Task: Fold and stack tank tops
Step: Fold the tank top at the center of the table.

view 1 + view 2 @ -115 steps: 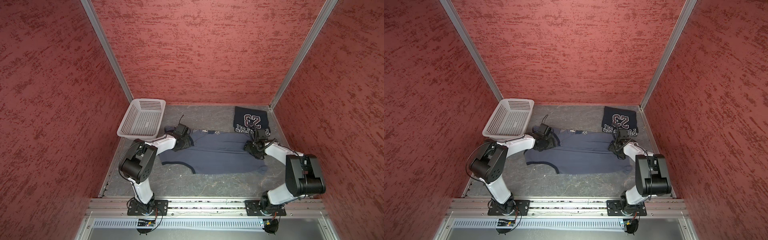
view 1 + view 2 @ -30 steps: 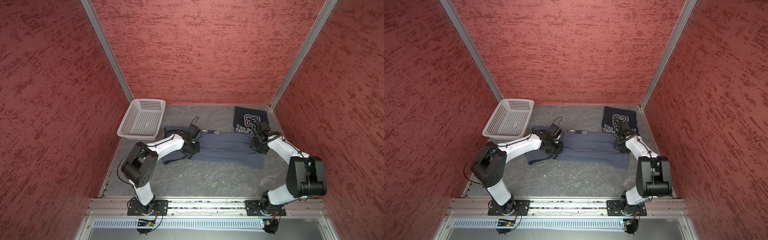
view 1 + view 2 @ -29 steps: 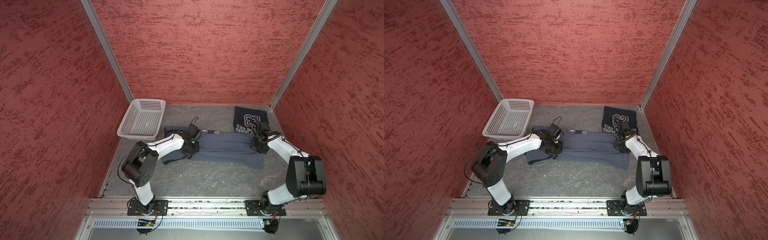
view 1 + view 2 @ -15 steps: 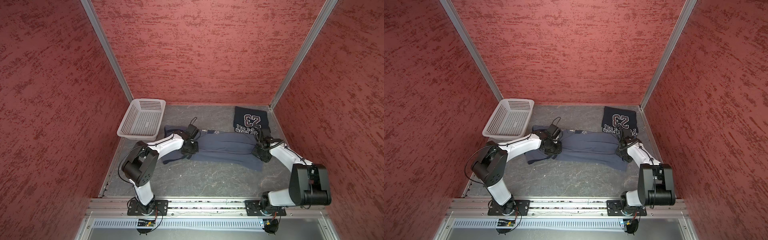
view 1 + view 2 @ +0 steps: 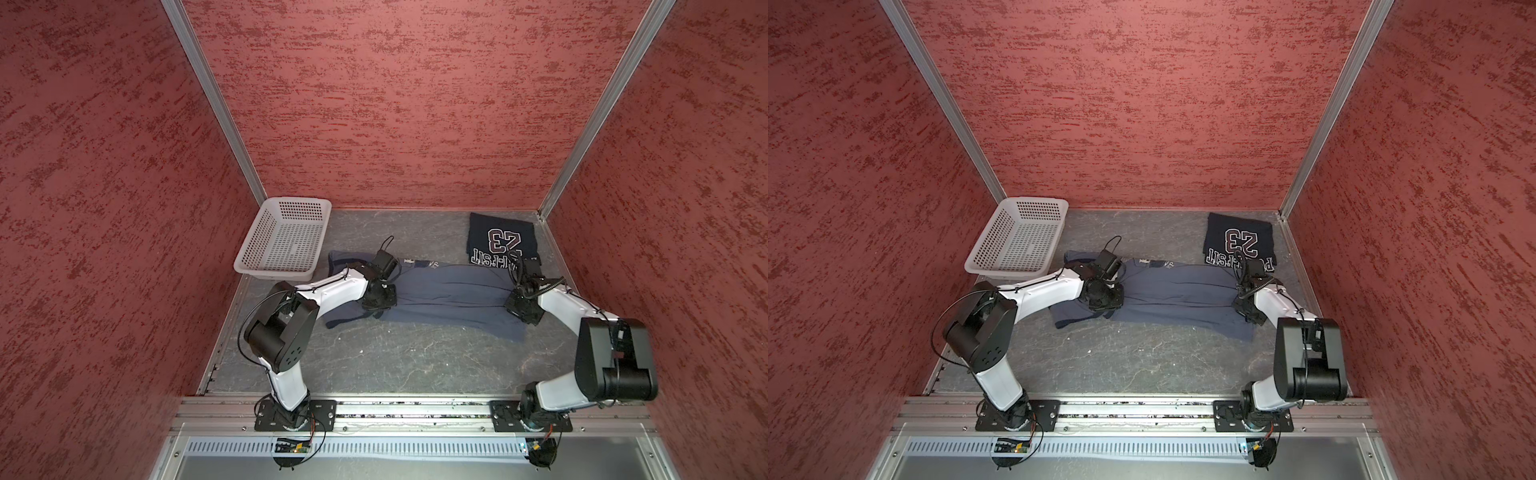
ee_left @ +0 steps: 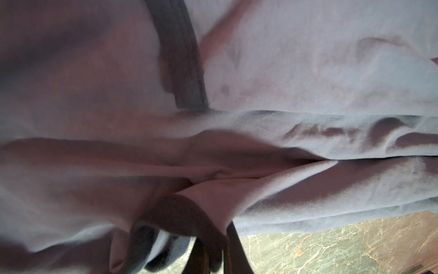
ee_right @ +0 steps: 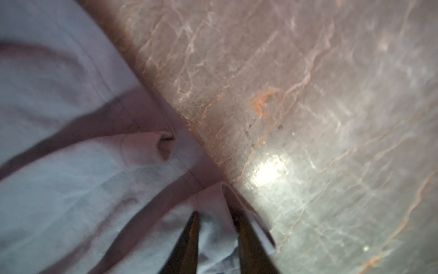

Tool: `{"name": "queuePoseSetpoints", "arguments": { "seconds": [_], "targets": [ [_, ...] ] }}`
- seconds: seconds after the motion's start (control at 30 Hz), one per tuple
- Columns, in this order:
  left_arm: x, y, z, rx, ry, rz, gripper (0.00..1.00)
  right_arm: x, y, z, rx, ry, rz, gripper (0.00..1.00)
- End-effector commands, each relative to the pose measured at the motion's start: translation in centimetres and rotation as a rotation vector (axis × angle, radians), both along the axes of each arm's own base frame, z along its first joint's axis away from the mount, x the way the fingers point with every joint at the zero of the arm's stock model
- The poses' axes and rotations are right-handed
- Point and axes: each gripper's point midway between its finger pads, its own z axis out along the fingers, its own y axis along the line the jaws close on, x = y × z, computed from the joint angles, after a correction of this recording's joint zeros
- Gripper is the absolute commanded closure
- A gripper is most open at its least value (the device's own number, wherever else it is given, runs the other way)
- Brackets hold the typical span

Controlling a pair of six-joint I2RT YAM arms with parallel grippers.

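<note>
Navy tank top [image 5: 500, 243] shows "23"; other lettering unreadable.

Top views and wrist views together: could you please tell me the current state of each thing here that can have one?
blue-grey tank top: folded lengthwise into a band, lying flat, gripped by the left gripper only.
navy tank top: folded, flat in the far right corner, print up.
basket: upright, empty.
left gripper: shut on the blue-grey tank top.
right gripper: closing on the blue-grey tank top, at its hem.
</note>
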Motion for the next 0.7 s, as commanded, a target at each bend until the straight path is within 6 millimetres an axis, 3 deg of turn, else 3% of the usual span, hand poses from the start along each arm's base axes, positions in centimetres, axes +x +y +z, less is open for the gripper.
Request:
{"name": "queuePoseSetpoints", "arguments": {
  "seconds": [0.0, 0.2, 0.43, 0.67],
  "targets": [
    [-0.1, 0.3, -0.7, 0.019, 0.004, 0.012, 0.88, 1.2, -0.8, 1.4, -0.041, -0.049, -0.008, 0.84],
    [0.3, 0.3, 0.5, 0.003, -0.025, 0.026, 0.87, 1.8, -0.8, 2.1, -0.044, -0.077, 0.002, 0.97],
    [0.9, 1.1, 1.6, -0.006, -0.049, 0.077, 0.87, 3.4, -1.5, 6.0, -0.088, -0.181, 0.0, 0.98],
    [2.1, 1.1, 1.1, 0.001, -0.031, 0.099, 0.84, 5.7, -1.0, 6.1, -0.062, -0.22, 0.028, 0.96]
  ]
}}
